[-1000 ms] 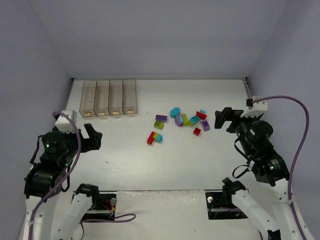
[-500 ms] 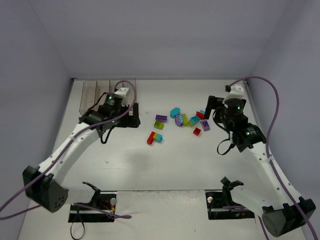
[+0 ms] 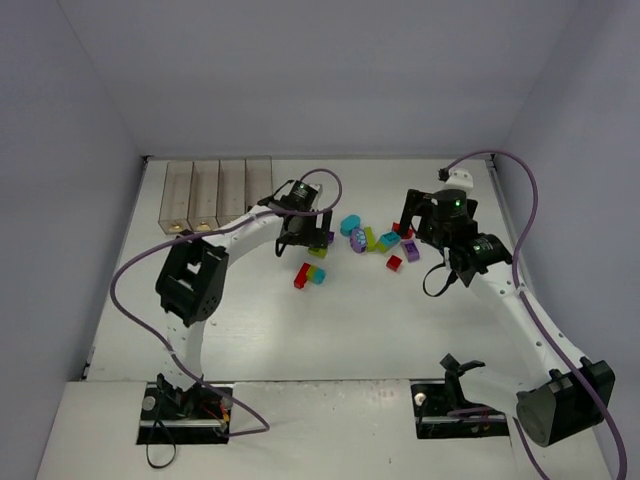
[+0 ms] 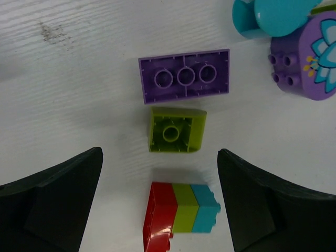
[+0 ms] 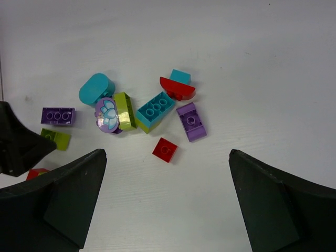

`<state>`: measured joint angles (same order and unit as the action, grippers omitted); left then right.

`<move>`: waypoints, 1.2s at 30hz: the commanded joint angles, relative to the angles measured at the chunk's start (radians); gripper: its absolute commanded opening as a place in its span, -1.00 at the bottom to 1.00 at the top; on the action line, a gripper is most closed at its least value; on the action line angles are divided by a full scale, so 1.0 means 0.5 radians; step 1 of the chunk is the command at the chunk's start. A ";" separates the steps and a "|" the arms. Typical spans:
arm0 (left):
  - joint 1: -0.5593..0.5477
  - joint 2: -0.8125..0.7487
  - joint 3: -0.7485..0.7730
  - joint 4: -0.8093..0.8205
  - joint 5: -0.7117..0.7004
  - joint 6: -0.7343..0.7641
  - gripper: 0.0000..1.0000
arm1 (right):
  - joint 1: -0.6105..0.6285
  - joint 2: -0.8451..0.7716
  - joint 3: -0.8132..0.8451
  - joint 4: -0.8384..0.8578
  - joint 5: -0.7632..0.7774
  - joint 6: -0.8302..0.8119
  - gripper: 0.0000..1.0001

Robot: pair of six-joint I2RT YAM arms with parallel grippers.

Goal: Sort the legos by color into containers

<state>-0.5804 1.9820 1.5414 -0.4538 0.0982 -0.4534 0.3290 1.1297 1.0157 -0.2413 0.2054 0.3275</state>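
— What's new with the left gripper (image 4: 159, 157)?

— It has swung out from its folded rest, past the containers (image 3: 205, 190), and now hangs with its jaws spread wide and empty. The lime green brick (image 4: 176, 129) sits between the fingers, just beside the long purple brick (image 4: 185, 76) on the side nearer the arm bases.

— And the right gripper (image 5: 167, 157)?

— It has come forward too, also wide apart and holding nothing. It is over the pile to the right of the purple brick, with a small red square brick (image 5: 165, 149) under its gap.

— Have any legos moved?

— No. The red-lime-teal stack (image 4: 178, 212) lies nearer the bases than the purple brick, and the round flowered purple piece (image 4: 315, 58) to its right. The containers stand well apart to its left.

— So where does that leave the sorting?

— I'd say the reach is done and the first picks are next, probably the lime brick on the left.
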 commanded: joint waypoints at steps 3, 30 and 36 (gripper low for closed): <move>-0.020 0.122 0.200 0.094 0.064 0.032 0.67 | 0.008 0.014 0.086 0.130 -0.033 0.112 1.00; -0.045 -0.156 0.188 -0.117 -0.347 0.259 -0.82 | 0.002 0.097 0.073 0.099 -0.040 0.097 1.00; 0.369 -0.432 0.344 -0.335 -0.515 0.192 -0.82 | 0.002 0.091 0.073 0.099 -0.107 0.094 1.00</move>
<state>-0.5110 1.8805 1.6329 -0.5762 -0.0647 -0.3424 0.3290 1.1812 1.0306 -0.2359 0.1665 0.3668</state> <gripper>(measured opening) 0.411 0.999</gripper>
